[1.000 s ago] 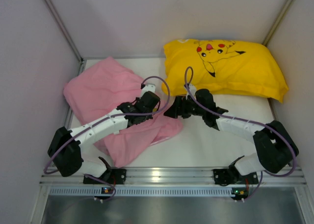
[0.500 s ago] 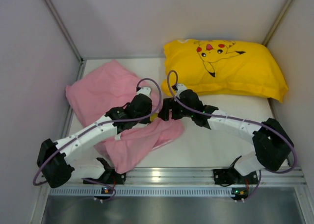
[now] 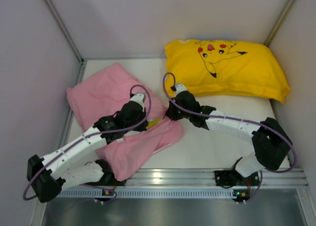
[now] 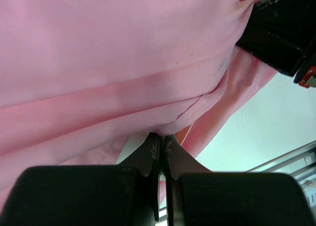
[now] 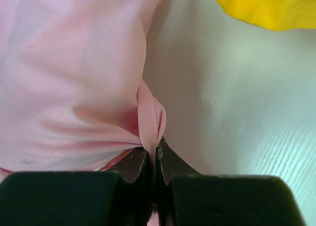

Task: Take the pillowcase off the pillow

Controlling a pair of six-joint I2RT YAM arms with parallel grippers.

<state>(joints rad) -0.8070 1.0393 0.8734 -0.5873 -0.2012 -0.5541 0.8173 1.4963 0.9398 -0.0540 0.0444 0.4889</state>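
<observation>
The pink pillowcase (image 3: pixel 106 95) lies rumpled at the left of the table and is off the pillow. Only a sliver of yellow peeks out at the cloth's open right side. My left gripper (image 3: pixel 144 123) is shut on a fold of the pillowcase (image 4: pixel 123 53), jaws pressed together (image 4: pixel 162 137) with an orange-yellow edge (image 4: pixel 183 133) just beside them. My right gripper (image 3: pixel 169 112) is shut on a pinched ridge of the pillowcase's (image 5: pixel 74 77) right edge, the fabric rising from between its tips (image 5: pixel 153 151).
A yellow cartoon-print pillow (image 3: pixel 227 67) (image 5: pixel 266 6) lies at the back right, its corner close to the right gripper. Walls close in on the left, back and right. A metal rail (image 3: pixel 173 176) runs along the front edge. White table surface (image 3: pixel 212 147) shows under the right arm.
My right gripper moved left to the pillowcase's edge and closed on it. My left arm drew back toward the lower left, still holding the cloth.
</observation>
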